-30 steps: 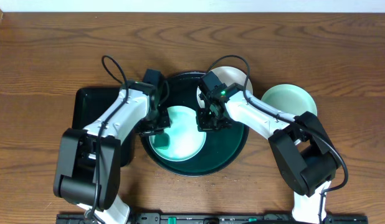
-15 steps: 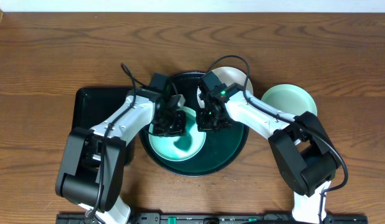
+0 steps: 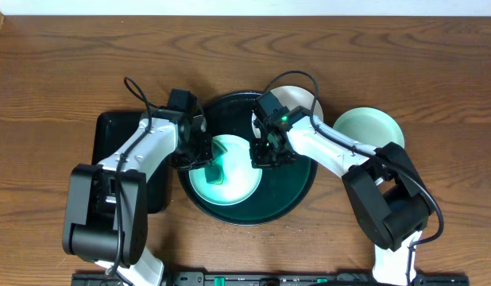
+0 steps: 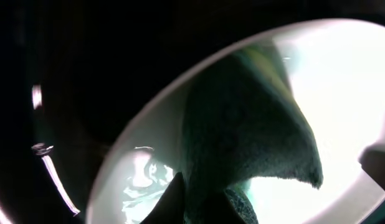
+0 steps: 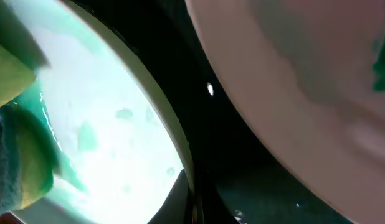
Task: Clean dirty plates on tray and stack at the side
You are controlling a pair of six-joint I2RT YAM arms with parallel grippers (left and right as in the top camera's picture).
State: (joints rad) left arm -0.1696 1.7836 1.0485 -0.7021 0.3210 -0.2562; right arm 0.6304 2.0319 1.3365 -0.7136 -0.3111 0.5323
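Observation:
A pale mint-green plate (image 3: 237, 187) lies in the round black tray (image 3: 293, 187), wet with green smears. My left gripper (image 3: 199, 155) is shut on a green sponge (image 3: 214, 168) and presses it on the plate's left part; the left wrist view shows the sponge (image 4: 242, 130) on the plate (image 4: 342, 81). My right gripper (image 3: 265, 155) is shut on the plate's right rim (image 5: 180, 149). A white plate (image 3: 291, 102) lies at the tray's far right edge, with a green smear (image 5: 382, 62). A second mint-green plate (image 3: 371, 129) lies on the table at the right.
A smaller rectangular black tray (image 3: 118, 131) lies left of the round tray, under my left arm. Both arms reach over the round tray. The wooden table (image 3: 71, 63) extends around everything.
My left gripper swept the sponge to the right across the mint plate, then back to its left part. The right gripper kept its hold on the rim.

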